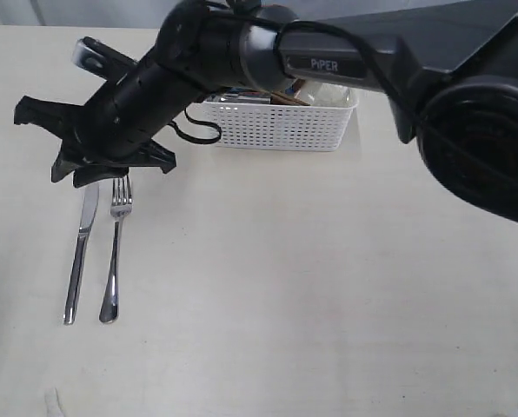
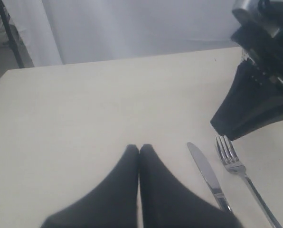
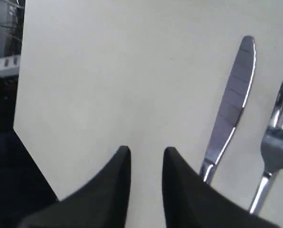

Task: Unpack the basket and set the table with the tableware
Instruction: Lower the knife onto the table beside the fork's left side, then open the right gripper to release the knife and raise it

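Observation:
A steel knife (image 1: pixel 81 252) and fork (image 1: pixel 116 252) lie side by side on the pale table (image 1: pixel 311 287), knife on the left. My right arm reaches across from the right. Its gripper (image 1: pixel 89 174) hovers just above the knife's tip and the fork's tines, open and empty (image 3: pixel 146 152), with the knife (image 3: pixel 231 104) and fork (image 3: pixel 274 147) beside it. The white perforated basket (image 1: pixel 281 126) stands behind, its contents mostly hidden by the arm. My left gripper (image 2: pixel 139 148) is shut and empty, well above bare table beside the knife (image 2: pixel 205 173). The exterior view does not show it.
A black cable loop (image 1: pixel 198 130) hangs off the right arm by the basket's left end. The table's left edge (image 3: pixel 18 95) shows in the right wrist view. A grey curtain (image 2: pixel 132 28) hangs beyond the far edge.

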You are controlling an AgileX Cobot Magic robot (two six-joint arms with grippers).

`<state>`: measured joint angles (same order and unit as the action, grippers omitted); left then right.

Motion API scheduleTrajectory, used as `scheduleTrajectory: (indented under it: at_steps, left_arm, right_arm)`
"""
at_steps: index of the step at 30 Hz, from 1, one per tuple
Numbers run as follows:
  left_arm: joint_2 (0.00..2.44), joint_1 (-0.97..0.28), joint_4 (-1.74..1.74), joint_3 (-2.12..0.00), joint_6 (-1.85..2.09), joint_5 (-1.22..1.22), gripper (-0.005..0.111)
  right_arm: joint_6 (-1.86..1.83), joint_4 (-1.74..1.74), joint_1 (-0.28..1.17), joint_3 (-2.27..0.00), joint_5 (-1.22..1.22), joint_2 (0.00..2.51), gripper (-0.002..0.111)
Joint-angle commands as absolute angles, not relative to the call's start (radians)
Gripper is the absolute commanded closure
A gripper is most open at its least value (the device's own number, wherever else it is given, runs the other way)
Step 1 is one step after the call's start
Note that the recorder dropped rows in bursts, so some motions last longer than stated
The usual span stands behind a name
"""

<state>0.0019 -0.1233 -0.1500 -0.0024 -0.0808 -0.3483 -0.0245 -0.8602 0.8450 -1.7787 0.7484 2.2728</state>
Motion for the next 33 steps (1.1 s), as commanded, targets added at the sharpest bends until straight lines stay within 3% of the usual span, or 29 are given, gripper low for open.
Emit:
scheduleTrajectory:
  at_steps: [1,12,33]
  left_arm:
    - [0.000,-0.128,-0.146,0.000,-0.083,-0.348,0.107]
    - [0.000,-0.128,-0.146,0.000,-0.083,-0.348,0.107]
    - [0.000,-0.128,-0.148,0.000,-0.083,-0.348,0.107]
  right_arm:
    - [0.098,-0.599,0.908,-1.778,0.810,2.237,0.108]
    - [0.516,-0.125,1.072,-1.778,0.829,2.255,0.109]
    - [0.458,-0.264,1.100,-1.778,0.804,2.353,0.109]
